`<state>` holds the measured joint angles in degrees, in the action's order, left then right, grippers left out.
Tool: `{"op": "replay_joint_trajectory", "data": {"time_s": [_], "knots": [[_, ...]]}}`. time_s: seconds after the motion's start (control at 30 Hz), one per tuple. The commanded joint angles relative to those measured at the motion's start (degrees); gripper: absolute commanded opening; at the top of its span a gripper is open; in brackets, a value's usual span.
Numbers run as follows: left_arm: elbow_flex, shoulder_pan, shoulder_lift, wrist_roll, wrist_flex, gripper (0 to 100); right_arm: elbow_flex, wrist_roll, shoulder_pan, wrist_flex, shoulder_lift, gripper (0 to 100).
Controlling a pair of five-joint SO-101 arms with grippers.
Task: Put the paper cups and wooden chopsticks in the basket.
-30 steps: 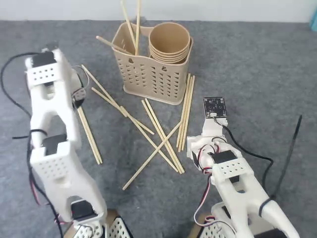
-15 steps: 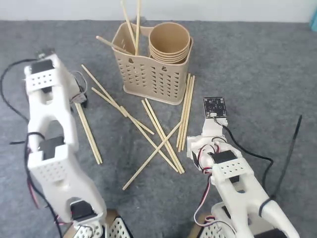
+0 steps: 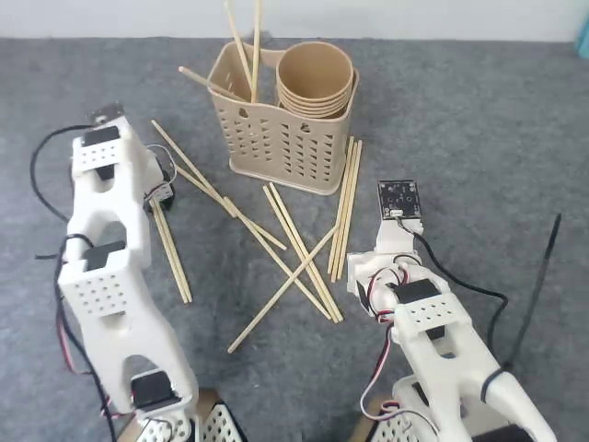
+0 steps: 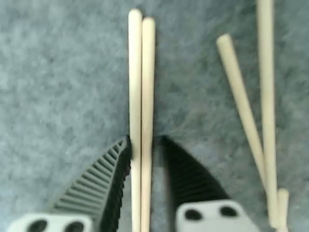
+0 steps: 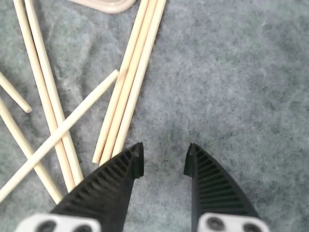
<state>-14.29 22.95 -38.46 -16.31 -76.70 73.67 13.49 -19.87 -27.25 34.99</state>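
The left gripper (image 4: pixel 145 142) was down at the grey carpeted tabletop (image 4: pixel 58 63), its black ribbed jaws narrowly apart and straddling a pair of pale wooden chopsticks (image 4: pixel 142 72). One jaw touched the pair and a slim gap showed at the other. The pair lay flat and ran straight out ahead of the fingertips. Two more loose wooden chopsticks (image 4: pixel 251 111) lay just off to one side of that gripper.

The right gripper (image 5: pixel 163 154) sat with its jaws partly open over bare carpet, holding nothing. A bundle of three wooden chopsticks (image 5: pixel 133 82) ended just beside one of its fingertips, and a single slanted chopstick (image 5: pixel 63 130) crossed other sticks farther out on the same side.

Ahead of both grippers stood the beige perforated plastic basket (image 3: pixel 276 147). It held a stack of brown paper cups (image 3: pixel 315 74) and a few upright chopsticks (image 3: pixel 244 46).
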Motion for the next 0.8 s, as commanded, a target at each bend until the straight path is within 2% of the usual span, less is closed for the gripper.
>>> {"op": "replay_joint_trajectory", "data": {"time_s": [0.0,0.37,0.77], "knots": [[-0.1,1.0,0.9,0.2,0.8,1,-0.3,-0.9,0.7,0.7,2.2,15.4],[0.1,0.6,10.4,0.2,-5.2,1,-0.3,-0.9,0.7,0.8,2.2,15.4],[0.1,0.4,19.8,0.1,-7.9,1,-0.3,-0.9,0.7,0.8,2.2,15.4]]}}
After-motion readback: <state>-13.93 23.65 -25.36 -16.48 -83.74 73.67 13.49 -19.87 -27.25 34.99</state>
